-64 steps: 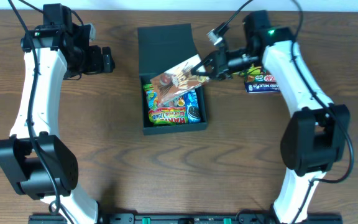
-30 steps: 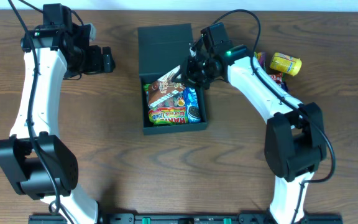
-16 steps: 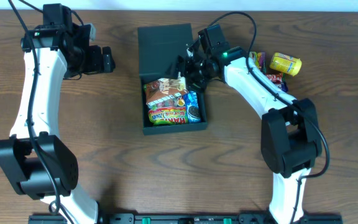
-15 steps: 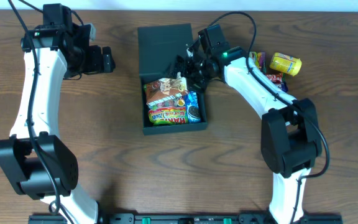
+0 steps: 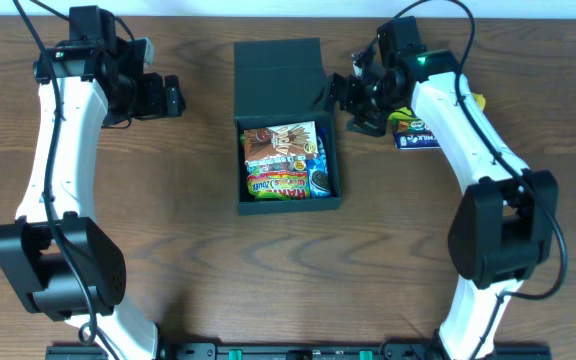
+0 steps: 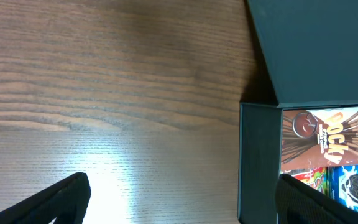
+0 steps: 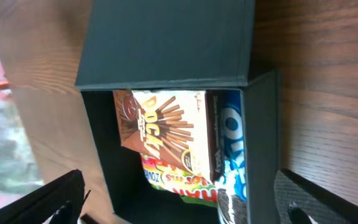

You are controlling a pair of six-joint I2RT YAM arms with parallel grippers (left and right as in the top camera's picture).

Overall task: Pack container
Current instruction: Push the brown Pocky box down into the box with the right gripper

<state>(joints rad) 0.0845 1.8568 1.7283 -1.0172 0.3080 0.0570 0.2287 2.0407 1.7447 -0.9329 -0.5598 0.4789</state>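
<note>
Right gripper (image 5: 346,100): jaws apart, empty, just beside container's (image 5: 280,80) right rim, clear of Pocky box (image 5: 280,143) lying topmost inside. Container: mid-desk toward far edge, lid folded back for loading. Left gripper (image 5: 173,97): apart, idle, well left.

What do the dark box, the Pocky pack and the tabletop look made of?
The container: likely cardboard, matte teal-black; crisp folded edges and a hinged flap. The Pocky pack: probably printed paperboard, slightly glossy; flat faces, square edge. The table: wood or wood-look laminate; brown grain with a soft glare patch, so I cannot tell which.
</note>
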